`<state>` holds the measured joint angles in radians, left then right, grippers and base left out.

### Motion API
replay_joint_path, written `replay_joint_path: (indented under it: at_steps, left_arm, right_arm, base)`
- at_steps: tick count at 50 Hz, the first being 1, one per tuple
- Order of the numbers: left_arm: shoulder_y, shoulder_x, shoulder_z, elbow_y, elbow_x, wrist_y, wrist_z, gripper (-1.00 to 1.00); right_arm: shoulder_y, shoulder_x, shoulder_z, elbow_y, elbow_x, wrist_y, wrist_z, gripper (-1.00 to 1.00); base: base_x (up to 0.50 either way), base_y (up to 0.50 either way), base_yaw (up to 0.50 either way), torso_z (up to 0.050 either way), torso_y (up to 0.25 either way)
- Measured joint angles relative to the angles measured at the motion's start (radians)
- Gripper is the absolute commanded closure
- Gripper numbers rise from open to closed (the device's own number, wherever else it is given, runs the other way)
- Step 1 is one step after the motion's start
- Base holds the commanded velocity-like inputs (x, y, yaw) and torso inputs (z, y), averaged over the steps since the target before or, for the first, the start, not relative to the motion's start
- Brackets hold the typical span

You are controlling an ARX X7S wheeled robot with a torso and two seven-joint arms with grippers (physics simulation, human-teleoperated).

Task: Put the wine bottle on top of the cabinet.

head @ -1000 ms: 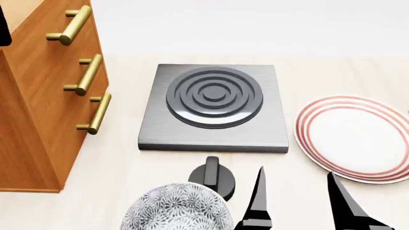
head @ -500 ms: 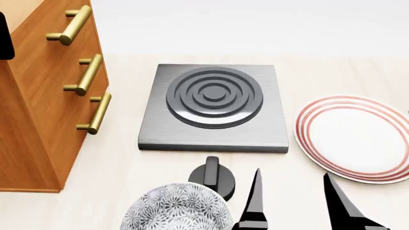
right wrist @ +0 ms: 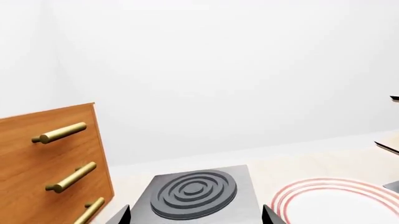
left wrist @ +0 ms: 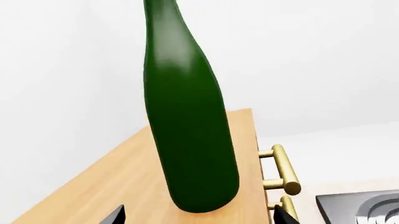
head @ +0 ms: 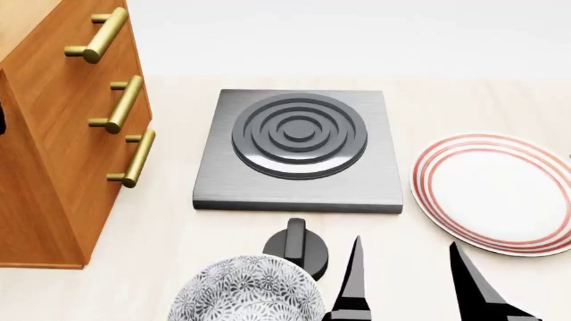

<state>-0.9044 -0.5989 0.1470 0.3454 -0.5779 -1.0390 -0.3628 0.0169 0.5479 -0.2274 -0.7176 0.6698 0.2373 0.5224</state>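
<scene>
The wine bottle [left wrist: 190, 140] stands upright on the cabinet [left wrist: 131, 182], between the parted left fingers [left wrist: 115, 215]; retreat next. Right fingers [head: 352, 281] spread, empty.

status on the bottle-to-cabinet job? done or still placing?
Nearly done. The wine bottle stands upright on the cabinet top, near its handle-side edge. The left gripper flanks its base, fingertips apart; I can't tell if they touch it. Left: back that gripper clear. The right gripper is open and empty by the stove.
</scene>
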Motion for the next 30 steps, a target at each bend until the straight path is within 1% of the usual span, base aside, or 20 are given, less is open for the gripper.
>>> replay_joint_path:
  at_steps: [5,16,30]
  left_arm:
    - [0.069,-0.013,-0.022,0.129,-0.011,-0.006,-0.039,-1.00]
    - [0.229,-0.022,-0.009,0.366,0.006,0.007,-0.130,-1.00]
    - [0.478,0.027,0.029,0.506,0.047,0.170,-0.177,-1.00]
  right_arm:
    - [0.003,0.000,-0.005,-0.003,-0.001,0.003,0.000,-1.00]
    - [0.006,0.004,-0.011,-0.008,-0.002,0.005,0.001,-1.00]
    - [0.015,0.005,-0.023,-0.011,-0.008,0.012,0.002,-1.00]
  base:
    - [0.00,0.00,0.00,0.000,0.000]
    - [0.00,0.00,0.00,0.000,0.000]
    - [0.00,0.00,0.00,0.000,0.000]
